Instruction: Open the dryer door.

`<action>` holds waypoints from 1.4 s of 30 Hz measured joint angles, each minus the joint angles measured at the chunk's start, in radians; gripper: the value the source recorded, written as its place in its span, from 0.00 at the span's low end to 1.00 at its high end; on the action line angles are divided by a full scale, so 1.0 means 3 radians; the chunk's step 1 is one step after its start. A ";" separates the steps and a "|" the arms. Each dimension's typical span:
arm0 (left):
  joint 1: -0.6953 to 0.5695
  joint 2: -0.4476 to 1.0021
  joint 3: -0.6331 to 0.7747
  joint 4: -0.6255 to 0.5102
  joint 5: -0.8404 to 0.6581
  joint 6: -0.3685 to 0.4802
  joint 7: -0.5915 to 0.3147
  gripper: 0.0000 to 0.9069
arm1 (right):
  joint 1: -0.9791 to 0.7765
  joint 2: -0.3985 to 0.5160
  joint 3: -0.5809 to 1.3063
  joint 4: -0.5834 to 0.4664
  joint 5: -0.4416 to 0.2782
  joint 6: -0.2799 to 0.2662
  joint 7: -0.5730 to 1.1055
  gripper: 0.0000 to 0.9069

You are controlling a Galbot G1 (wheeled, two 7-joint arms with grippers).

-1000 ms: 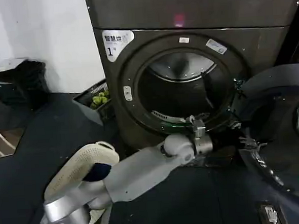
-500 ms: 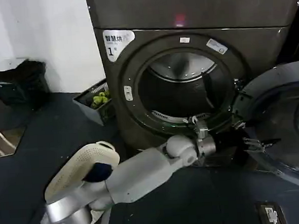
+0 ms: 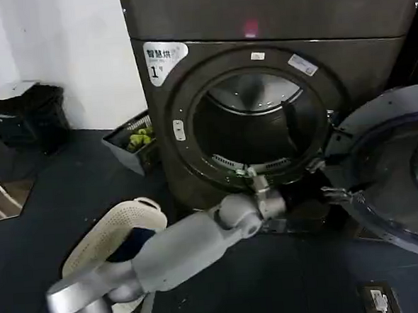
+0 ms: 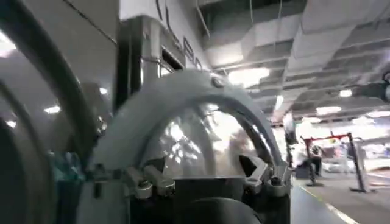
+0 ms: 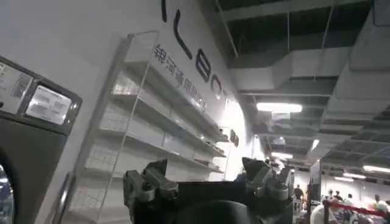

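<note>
The dryer stands at the far centre, its dryer door swung wide open to the right, grey inner face showing. The left gripper has drawn back leftward from the door's edge since a moment ago, jaws apart and empty. The right gripper hangs open, holding nothing. Bare dark floor lies open at near left beside a cream basket.
</note>
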 joint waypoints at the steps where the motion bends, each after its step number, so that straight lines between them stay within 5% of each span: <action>1: 0.0010 0.0063 0.0004 -0.0055 -0.0021 -0.0014 0.0003 1.00 | 0.0000 -0.0005 0.0009 0.0001 0.0000 0.0000 0.0000 1.00; 7: 0.0074 0.0538 0.0010 -0.0420 -0.0158 -0.0009 -0.0058 1.00 | -0.0004 -0.0036 0.0091 0.0027 -0.0028 0.0002 0.0005 1.00; 12: 0.0154 0.1050 -0.0064 -0.0725 -0.0240 0.0378 -0.0043 1.00 | -0.0032 -0.0049 0.0156 0.0077 -0.0133 -0.0035 0.0000 1.00; 23: 0.0551 0.2283 -0.0451 -0.1178 -0.0208 0.1040 0.0586 1.00 | -0.0060 -0.0064 0.0337 0.0147 -0.0435 -0.0164 -0.0016 1.00; 35: 0.1849 0.3312 -0.1923 -0.1070 0.0280 0.1407 0.1382 1.00 | -0.0053 -0.0163 0.0417 0.0209 -0.0487 -0.0199 -0.0032 1.00; 42: 0.2198 0.3686 -0.2489 -0.0984 0.0414 0.1594 0.1569 1.00 | -0.0108 -0.0216 0.0523 0.0199 -0.0498 -0.0211 -0.0067 1.00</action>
